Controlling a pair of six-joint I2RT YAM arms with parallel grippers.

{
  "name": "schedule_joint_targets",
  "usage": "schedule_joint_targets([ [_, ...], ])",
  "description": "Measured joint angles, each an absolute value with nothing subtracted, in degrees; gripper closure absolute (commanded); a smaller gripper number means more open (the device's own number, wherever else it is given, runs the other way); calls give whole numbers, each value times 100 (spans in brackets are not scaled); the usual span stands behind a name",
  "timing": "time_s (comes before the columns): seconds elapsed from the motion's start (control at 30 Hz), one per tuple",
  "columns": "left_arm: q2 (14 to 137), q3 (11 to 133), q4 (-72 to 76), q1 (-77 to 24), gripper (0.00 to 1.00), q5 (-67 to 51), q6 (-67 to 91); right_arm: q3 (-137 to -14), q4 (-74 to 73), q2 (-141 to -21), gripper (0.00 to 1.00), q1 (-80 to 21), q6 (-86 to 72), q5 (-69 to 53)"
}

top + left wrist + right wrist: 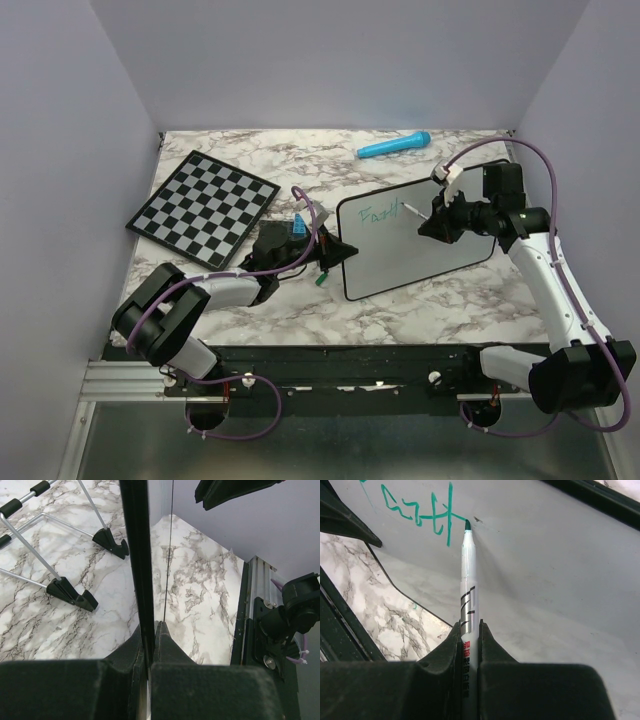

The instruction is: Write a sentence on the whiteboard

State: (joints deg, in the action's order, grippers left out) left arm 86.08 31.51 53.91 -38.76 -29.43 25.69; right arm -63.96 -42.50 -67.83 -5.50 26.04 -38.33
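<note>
The whiteboard (425, 258) lies tilted on the marble table, right of centre. Teal-green letters, the start of the sentence (380, 213), run along its upper left. My right gripper (436, 217) is shut on a white marker (468, 580). The marker's green tip touches the whiteboard (545, 555) just right of the last stroke of the sentence (420, 512). My left gripper (326, 256) is shut on the board's left edge. In the left wrist view the black frame (136, 555) runs between the closed fingers (170, 645).
A black-and-white chessboard (203, 207) lies at the back left. A bright blue pen-like object (394, 146) rests near the back wall. A small green piece (320, 280) sits by the left gripper. Wire legs with black feet (70, 591) stand beside the board's edge.
</note>
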Motion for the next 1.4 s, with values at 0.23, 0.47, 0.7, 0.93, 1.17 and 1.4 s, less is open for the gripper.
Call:
schedule_joint_targets([
  [0.23, 8611, 3151, 5391, -3876, 100, -2956, 2567, -6353, -4410, -6851, 99, -550, 2939, -3916],
  [0.47, 8621, 3205, 5369, -3876, 100, -2967, 2523, -6246, -4602, -6851, 100, -534, 3059, -3865],
  [0.7, 8628, 3214, 5347, -3876, 100, -2967, 2517, -6307, -4639, -6845, 100, -384, 3041, -3824],
  [0.93, 8628, 3214, 5349, -3876, 100, -3000, 2467, -6464, -4663, -6563, 100, -362, 3157, -4261],
  [1.17, 8628, 3214, 5343, -3876, 100, -3015, 2381, -6460, -4665, -6200, 99, -268, 3288, -4407],
  [1.4, 8560, 3214, 5218, -3876, 100, -3041, 2200, -6359, -4676, -6010, 99, -137, 3365, -4431],
])
